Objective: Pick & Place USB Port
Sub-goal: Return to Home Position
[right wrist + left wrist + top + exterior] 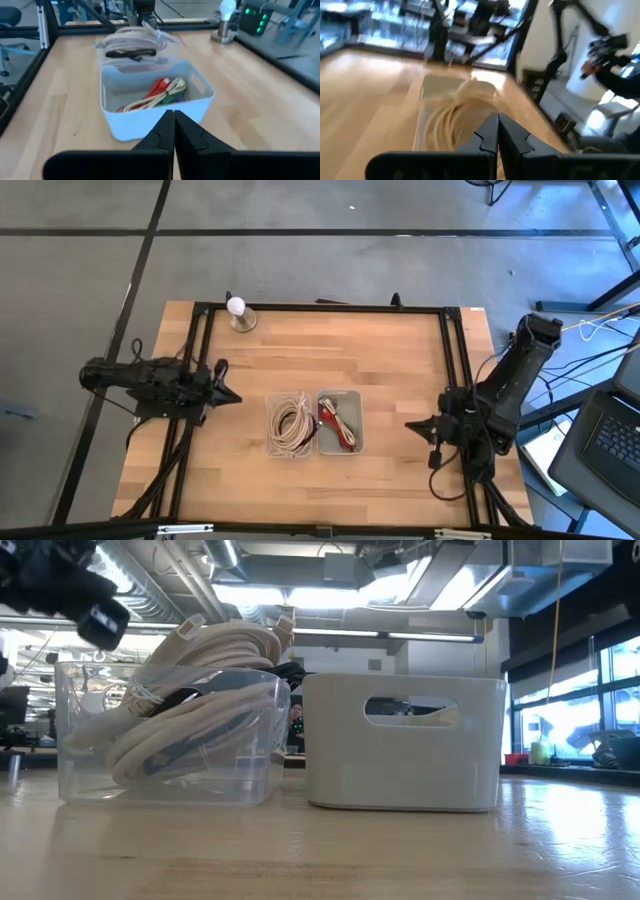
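A clear plastic bin [291, 426] holds a coil of cream cables [190, 680], which also shows in the left wrist view [455, 112]. Beside it stands a white bin [341, 420] with red and cream cables [157, 95] inside. My left gripper [232, 396] hovers left of the clear bin, shut and holding nothing [497, 131]. My right gripper [412, 424] hovers right of the white bin, also shut and holding nothing [174, 122].
A small lamp with a white bulb [238, 311] stands near the table's far edge. Black frame rails [455, 360] run along the table's sides. Bare wood lies between each gripper and the bins. A laptop [610, 430] sits off the table to the right.
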You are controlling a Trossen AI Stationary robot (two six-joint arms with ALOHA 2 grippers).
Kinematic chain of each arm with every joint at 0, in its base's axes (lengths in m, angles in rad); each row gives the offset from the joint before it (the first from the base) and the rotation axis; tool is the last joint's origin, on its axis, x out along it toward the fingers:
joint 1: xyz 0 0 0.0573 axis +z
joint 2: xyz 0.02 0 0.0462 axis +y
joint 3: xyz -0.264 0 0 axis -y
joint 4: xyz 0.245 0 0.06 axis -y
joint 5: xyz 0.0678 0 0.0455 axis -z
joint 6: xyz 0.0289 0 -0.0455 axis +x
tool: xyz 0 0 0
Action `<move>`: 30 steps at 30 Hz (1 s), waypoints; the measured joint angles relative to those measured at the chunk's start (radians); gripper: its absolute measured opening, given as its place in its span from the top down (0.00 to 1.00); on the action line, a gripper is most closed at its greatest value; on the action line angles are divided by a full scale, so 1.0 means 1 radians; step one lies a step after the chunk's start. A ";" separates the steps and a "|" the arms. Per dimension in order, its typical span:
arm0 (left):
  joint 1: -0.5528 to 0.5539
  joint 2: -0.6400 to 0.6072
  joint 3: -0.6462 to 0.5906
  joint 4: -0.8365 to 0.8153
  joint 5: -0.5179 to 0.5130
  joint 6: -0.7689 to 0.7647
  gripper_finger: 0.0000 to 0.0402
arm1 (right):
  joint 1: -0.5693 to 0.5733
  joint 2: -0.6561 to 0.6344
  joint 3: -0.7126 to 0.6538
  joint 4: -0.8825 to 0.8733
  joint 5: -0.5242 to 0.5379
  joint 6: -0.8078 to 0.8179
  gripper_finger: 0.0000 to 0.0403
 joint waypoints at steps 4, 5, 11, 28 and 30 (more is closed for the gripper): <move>0.000 0.018 -0.043 0.105 -0.011 -0.016 1.00 | 0.019 0.000 -0.083 0.115 0.002 0.035 1.00; 0.000 0.015 -0.057 0.107 -0.011 -0.016 1.00 | 0.022 0.000 -0.101 0.147 0.003 0.032 1.00; 0.000 0.008 -0.090 0.080 -0.070 -0.001 1.00 | 0.027 0.001 -0.201 0.276 0.013 0.010 1.00; 0.017 0.020 -0.132 0.119 -0.240 0.119 1.00 | -0.050 -0.066 -0.424 0.571 0.129 -0.103 1.00; 0.035 0.020 -0.132 0.119 -0.239 0.129 1.00 | -0.083 -0.089 -0.433 0.588 0.115 -0.151 1.00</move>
